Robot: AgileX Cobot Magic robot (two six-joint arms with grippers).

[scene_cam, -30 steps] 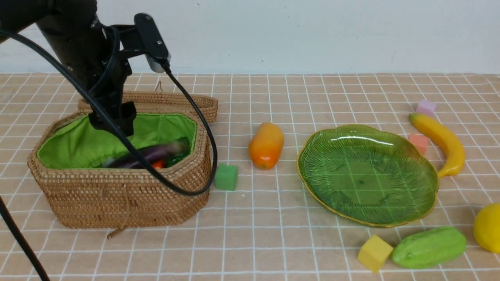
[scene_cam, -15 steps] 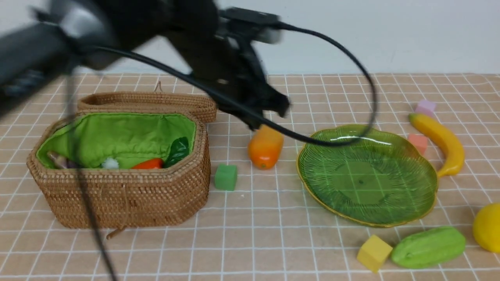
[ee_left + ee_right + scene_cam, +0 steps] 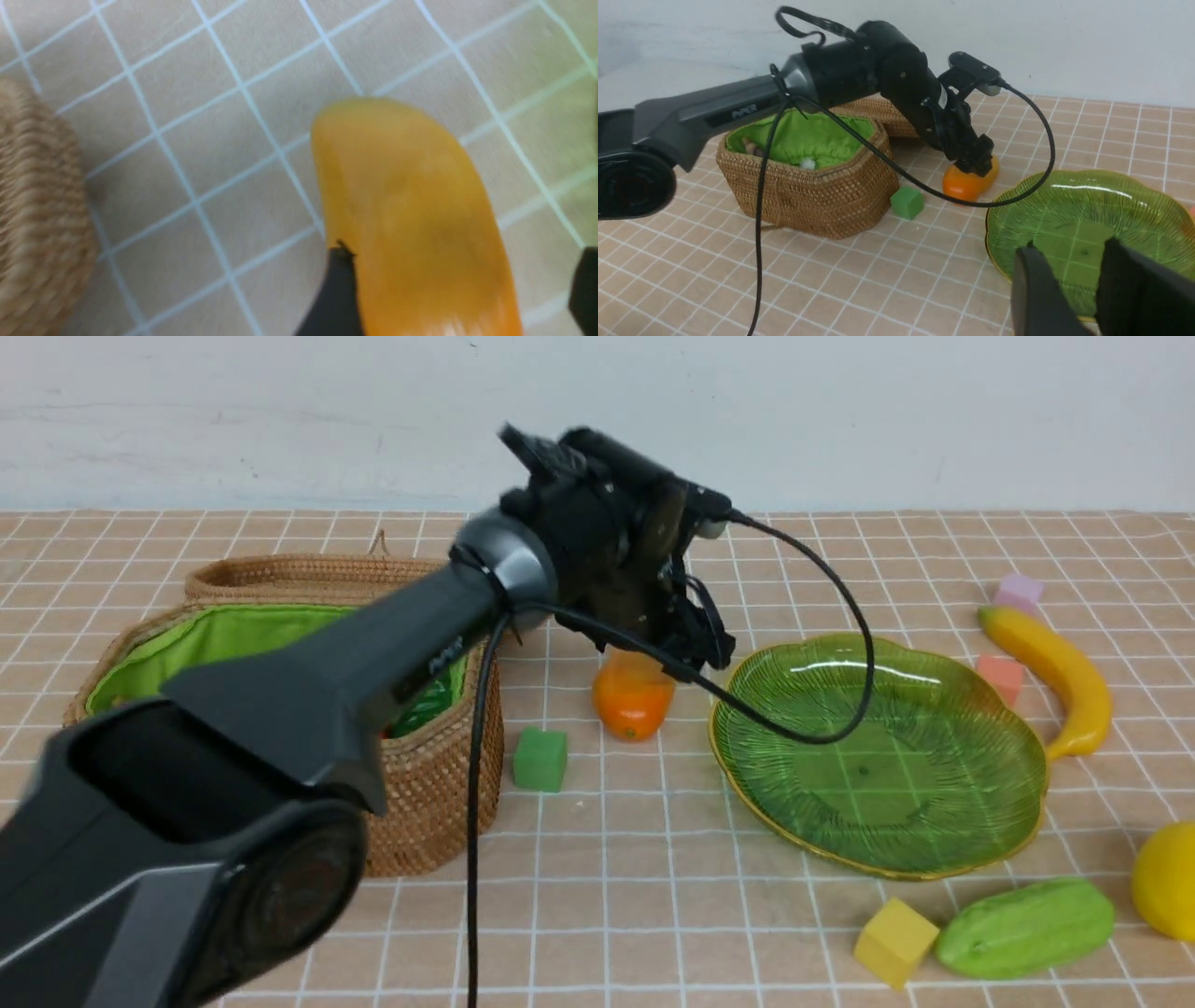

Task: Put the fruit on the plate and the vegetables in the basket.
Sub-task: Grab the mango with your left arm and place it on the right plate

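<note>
The orange mango point(image 3: 633, 707) lies on the cloth between the basket point(image 3: 425, 784) and the green plate point(image 3: 878, 756). My left gripper point(image 3: 689, 658) is down over its far end, open. In the left wrist view the mango point(image 3: 411, 210) sits between the dark fingers point(image 3: 338, 294); one touches its side and the other stands apart. The banana point(image 3: 1055, 677), lemon point(image 3: 1167, 882) and cucumber point(image 3: 1027, 929) lie around the plate. Carrot leaves point(image 3: 425, 705) show inside the basket. My right gripper point(image 3: 1073, 261) hovers part open and empty, high up and well back from the plate.
Small foam cubes lie about: green point(image 3: 540, 759) beside the basket, yellow point(image 3: 894, 941) by the cucumber, pink point(image 3: 1001, 677) and purple point(image 3: 1018, 590) near the banana. The basket lid point(image 3: 280, 577) lies open behind it. My left arm and its cable point(image 3: 831, 728) cross the basket and the plate's rim.
My left gripper let the eggplant drop into the basket, then swung right and came down over the mango with open jaws.
</note>
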